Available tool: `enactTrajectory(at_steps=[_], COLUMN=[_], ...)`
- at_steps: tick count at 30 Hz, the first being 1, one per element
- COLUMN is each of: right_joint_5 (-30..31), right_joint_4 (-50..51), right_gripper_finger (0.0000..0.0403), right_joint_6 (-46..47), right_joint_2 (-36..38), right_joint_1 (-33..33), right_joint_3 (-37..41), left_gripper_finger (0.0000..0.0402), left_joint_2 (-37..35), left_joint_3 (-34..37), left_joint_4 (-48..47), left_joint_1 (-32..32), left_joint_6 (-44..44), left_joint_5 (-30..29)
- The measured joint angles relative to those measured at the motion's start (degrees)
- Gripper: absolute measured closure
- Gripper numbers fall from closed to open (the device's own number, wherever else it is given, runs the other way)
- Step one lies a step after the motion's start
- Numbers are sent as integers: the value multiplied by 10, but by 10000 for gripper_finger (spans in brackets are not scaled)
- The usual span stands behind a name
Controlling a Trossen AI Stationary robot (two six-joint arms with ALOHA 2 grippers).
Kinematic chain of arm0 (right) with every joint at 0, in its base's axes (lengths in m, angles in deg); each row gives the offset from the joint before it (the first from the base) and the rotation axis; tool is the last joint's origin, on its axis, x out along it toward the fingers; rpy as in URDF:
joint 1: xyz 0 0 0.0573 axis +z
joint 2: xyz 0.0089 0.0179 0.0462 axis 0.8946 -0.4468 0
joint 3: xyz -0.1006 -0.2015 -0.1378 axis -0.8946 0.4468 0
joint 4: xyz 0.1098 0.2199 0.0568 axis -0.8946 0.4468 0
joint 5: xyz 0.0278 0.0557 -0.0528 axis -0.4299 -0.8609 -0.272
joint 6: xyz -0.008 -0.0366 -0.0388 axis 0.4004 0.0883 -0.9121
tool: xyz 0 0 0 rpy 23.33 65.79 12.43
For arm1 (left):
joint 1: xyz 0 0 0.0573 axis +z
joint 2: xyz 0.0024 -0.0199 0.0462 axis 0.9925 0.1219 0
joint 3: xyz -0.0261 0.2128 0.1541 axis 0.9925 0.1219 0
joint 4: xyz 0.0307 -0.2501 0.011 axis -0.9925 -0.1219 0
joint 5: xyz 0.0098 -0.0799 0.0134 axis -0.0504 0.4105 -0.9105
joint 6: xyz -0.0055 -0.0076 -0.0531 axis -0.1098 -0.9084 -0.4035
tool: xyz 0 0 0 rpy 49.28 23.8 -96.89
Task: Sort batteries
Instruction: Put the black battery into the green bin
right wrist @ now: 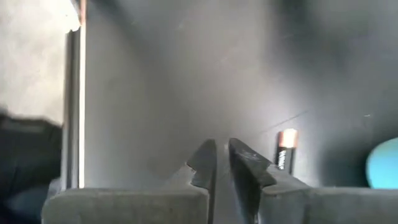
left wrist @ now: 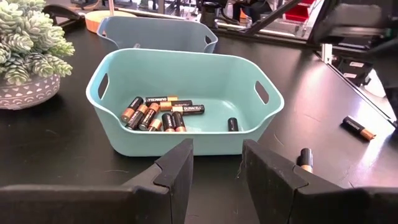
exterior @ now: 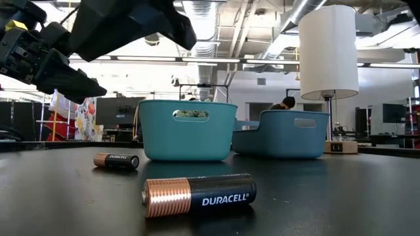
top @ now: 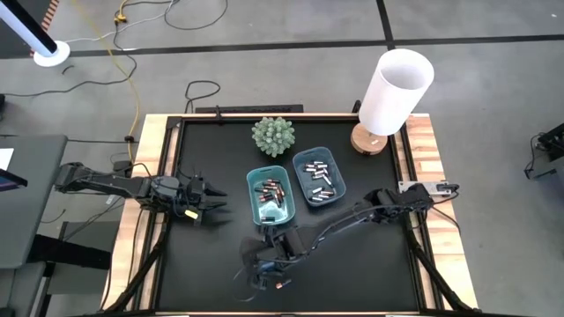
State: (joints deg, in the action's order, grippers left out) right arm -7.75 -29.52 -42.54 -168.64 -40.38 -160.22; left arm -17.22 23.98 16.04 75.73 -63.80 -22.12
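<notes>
Two teal trays stand side by side mid-table. The left tray (top: pixel 254 189) (left wrist: pixel 186 68) holds dark copper-ended batteries (left wrist: pixel 161 112). The right tray (top: pixel 334 165) holds silvery batteries (top: pixel 319 180). Two dark batteries lie loose on the black table, one (exterior: pixel 197 194) (left wrist: pixel 304 159) close to the near edge and one (exterior: pixel 116 160) (left wrist: pixel 359 127) farther back. My left gripper (top: pixel 220 205) (left wrist: pixel 216 165) hovers open to the left of the left tray, facing it. My right gripper (top: pixel 263 275) (right wrist: pixel 222 152) hangs over the table in front of the trays with fingers shut on nothing, a loose battery (right wrist: pixel 285 149) beside them.
A potted succulent (top: pixel 273 135) (left wrist: pixel 28 50) stands behind the left tray. A white lamp on a wooden base (top: pixel 392 97) (exterior: pixel 328 52) stands at the far right corner. The right arm (top: pixel 352 216) stretches across the table in front of the trays. Wooden rails edge the black mat.
</notes>
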Motion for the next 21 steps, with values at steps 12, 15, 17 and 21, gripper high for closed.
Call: enactTrajectory(at_steps=[12, 15, 17, 21], right_joint_5=[93, 95, 95, 93], right_joint_4=[-7, -14, -20, -28], right_gripper_finger=[394, 395, 390, 372], right_joint_6=[10, 10, 13, 15], right_joint_2=[0, -1, -6, -20], right_joint_1=[9, 8, 7, 9], right_joint_3=[19, 18, 17, 18], left_gripper_finger=[265, 265, 265, 265], left_joint_2=[0, 0, 0, 0], left_joint_3=[0, 0, 0, 0], left_joint_4=[0, 0, 0, 0], left_joint_1=[0, 0, 0, 0], left_joint_6=[0, 0, 0, 0], left_joint_5=[0, 0, 0, 0])
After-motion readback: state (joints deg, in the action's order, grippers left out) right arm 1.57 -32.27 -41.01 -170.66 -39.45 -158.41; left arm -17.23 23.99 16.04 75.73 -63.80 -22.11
